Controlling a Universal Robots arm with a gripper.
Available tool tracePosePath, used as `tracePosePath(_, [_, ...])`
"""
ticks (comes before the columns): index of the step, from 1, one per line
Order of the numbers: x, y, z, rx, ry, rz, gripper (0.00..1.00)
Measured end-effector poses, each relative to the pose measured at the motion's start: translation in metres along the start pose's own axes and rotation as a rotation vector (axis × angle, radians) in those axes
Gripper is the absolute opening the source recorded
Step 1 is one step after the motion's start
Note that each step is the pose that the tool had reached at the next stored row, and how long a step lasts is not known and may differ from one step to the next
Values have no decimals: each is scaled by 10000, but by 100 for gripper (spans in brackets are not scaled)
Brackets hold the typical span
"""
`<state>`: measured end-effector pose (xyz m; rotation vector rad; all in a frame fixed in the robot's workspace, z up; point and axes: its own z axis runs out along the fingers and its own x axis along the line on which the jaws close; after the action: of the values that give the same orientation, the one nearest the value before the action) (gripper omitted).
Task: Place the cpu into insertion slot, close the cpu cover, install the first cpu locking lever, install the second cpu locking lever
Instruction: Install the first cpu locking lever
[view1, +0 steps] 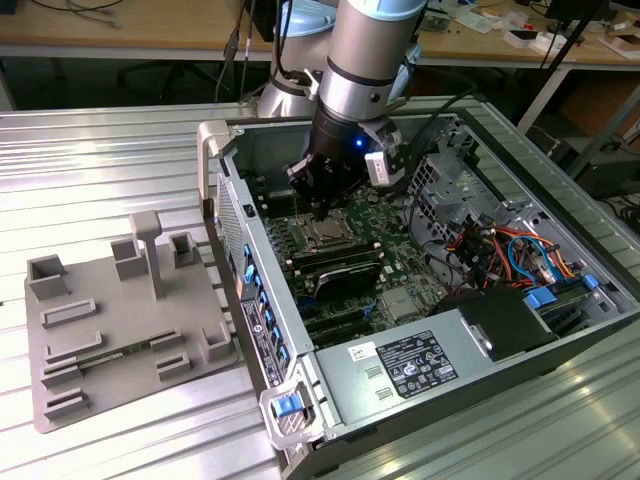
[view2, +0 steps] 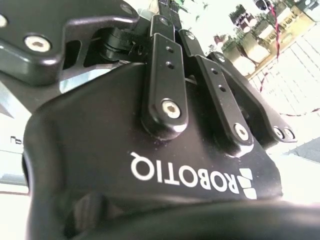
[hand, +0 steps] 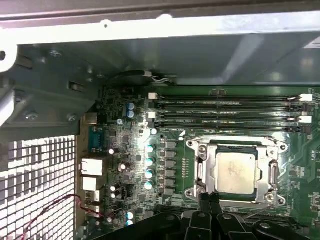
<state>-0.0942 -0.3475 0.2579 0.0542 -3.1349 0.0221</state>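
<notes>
Ribbed metal surface carries an open computer case, lying on its side, and beside it, toward the exterior view's left, a grey fixture tray with raised blocks.

Inside the case: green motherboard, long black memory slots along one side of the socket area, power supply near the case's front edge, a bundle of coloured cables toward the exterior view's right.

Arm reaches down into the case from above, over the middle of the board.

The insertion slot sits on the board just beside the memory slots. The cpu cover lies flat over the slot, framing the chip. The cpu is seated in the slot, its dull silver top showing through the cover's cut-out.

Hand: black fingers drawn narrow, tips close together, nothing visibly held between them. In the first wrist view the tips are at the cover's edge near one corner of the socket; contact with the frame cannot be told. In the exterior view the hand hangs directly above the socket.
</notes>
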Motion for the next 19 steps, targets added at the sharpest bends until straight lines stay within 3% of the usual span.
tracePosePath(2, [88, 18, 1, -2, -13, 0, 11])
tracePosePath(5, [160, 47, 0, 0, -19, -1, 11])
tracePosePath(11, [292, 170, -1, -2, -22, 0, 11])
tracePosePath(19, [308, 312, -3, -7, -24, -31, 11])
